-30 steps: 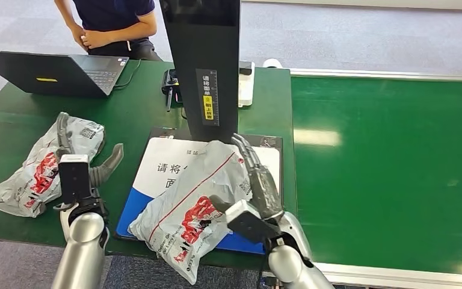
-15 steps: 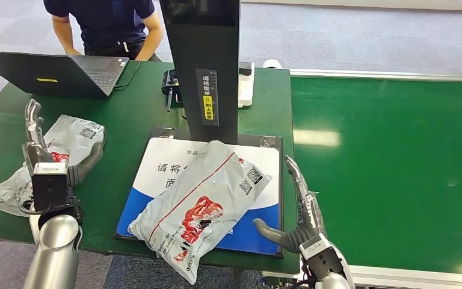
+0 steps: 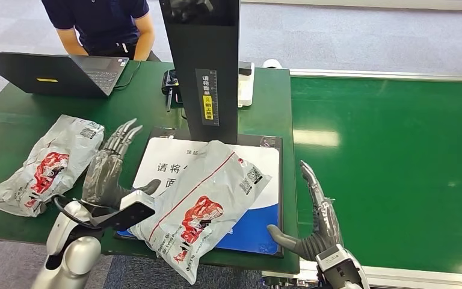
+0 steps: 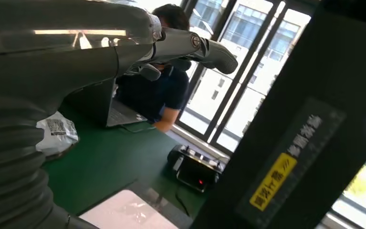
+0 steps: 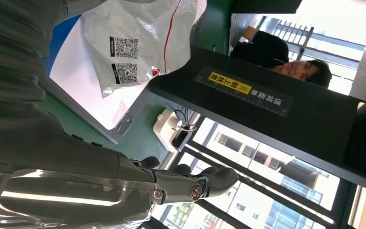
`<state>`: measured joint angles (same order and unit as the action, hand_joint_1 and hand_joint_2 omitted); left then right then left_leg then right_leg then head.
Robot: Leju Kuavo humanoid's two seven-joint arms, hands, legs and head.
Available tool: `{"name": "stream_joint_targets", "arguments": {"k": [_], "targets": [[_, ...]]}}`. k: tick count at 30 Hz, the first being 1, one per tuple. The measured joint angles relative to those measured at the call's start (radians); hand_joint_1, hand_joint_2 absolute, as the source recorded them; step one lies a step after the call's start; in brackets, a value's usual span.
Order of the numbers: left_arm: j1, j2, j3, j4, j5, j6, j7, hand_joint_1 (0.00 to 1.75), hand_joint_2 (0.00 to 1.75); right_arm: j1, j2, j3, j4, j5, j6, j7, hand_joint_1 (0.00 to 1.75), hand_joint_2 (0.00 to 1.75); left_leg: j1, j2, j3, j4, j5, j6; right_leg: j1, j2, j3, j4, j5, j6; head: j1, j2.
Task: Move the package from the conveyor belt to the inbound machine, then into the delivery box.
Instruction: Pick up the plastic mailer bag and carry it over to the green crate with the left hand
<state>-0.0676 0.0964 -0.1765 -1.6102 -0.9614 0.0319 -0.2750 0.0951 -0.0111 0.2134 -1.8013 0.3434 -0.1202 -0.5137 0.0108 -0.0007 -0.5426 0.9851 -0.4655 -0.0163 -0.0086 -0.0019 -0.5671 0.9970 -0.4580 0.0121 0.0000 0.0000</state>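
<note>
Head view: the package [image 3: 201,205], a crinkled glossy grey poly bag, lies mid-frame on the scanner pad [image 3: 264,158], its lower end overhanging the counter [image 3: 150,108] edge. The left robot hand [image 3: 109,174] (fingers spread, holding nothing) sits just left of it; the right robot hand [image 3: 313,217] is released at lower right. The slick film could slide off if nudged. Left wrist view: the hard black scanner post [image 4: 286,143]. Right wrist view: the bag's flat QR labels [image 5: 124,59].

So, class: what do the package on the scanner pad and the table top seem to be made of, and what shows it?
Package: probably thin plastic film, grey-white and slightly glossy; it lies crumpled with soft creases.
Table top: apparently a matte green mat, maybe rubber or felt; flat, with little glare.
</note>
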Motion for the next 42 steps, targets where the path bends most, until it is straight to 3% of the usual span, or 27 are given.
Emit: {"name": "stream_joint_targets", "arguments": {"k": [20,33,42], "targets": [[-0.026,0.030,-0.128,0.034,0.011,-0.197,0.034,0.00,1.75,0.004,0.024,-0.014,-0.029,0.016,0.030,0.039,0.00,1.75,0.000,0.000,0.000,0.000,0.000,0.000,0.000,0.000,0.000,0.000,0.000,0.000,0.000,0.000],[-0.047,0.046,-0.175,0.118,0.010,-0.236,0.042,0.00,1.75,-0.001,0.039,-0.015,-0.029,0.022,0.013,0.049,0.00,1.75,0.000,0.000,0.000,0.000,0.000,0.000,0.000,0.000,0.000,0.000,0.000,0.000,0.000,0.000],[-0.124,0.047,-0.217,0.284,-0.006,-0.239,0.056,0.00,1.75,-0.001,0.043,-0.015,-0.029,0.027,0.011,0.049,0.00,1.75,0.000,0.000,0.000,0.000,0.000,0.000,0.000,0.000,0.000,0.000,0.001,-0.001,0.000,0.000]]}}
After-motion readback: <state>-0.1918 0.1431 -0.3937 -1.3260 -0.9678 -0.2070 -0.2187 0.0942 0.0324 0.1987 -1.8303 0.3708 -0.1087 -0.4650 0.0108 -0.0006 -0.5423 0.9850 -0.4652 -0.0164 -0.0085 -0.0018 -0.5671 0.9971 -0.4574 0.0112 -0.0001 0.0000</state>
